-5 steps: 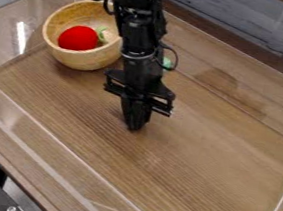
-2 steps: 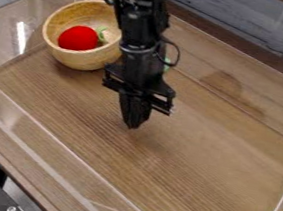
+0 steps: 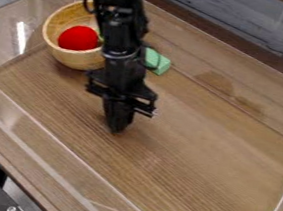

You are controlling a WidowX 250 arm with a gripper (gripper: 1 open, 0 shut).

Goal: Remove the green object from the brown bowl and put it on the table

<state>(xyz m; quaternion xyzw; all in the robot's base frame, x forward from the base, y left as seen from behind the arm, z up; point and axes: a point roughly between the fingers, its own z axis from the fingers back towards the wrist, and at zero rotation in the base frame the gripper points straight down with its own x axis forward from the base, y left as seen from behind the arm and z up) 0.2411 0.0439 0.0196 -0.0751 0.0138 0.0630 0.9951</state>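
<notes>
**Green block out of the bowl, lying on the desk**

Wood-grain brown desk (image 3: 214, 180) fills the view, fenced by low clear plastic walls (image 3: 17, 17) along its edges, with a grey plank wall (image 3: 240, 17) behind.

One green object (image 3: 158, 63) shows: a small light-green block lying flat on the desk surface, outside the bowl, just to the right of the arm's column in the picture. Part of it is hidden behind the arm, so its full outline cannot be read; what shows seems to stretch roughly left to right, tilted slightly, but the long axis cannot be settled with certainty.

One brown bowl (image 3: 57, 56) sits upright near the back left corner of the desk, a round light-tan wooden bowl with a thick smooth rim. Inside it lies one red round object (image 3: 76, 39). The green block is near the bowl but apart from it, with the arm between them.

One black robot arm (image 3: 117, 23) comes down from the top of the view. Its end effector (image 3: 119, 122) points straight down at the desk in front of the bowl and the block, fingers pressed together with nothing between them, the tip close above bare wood.

No brand, label or writing can be read anywhere.
</notes>
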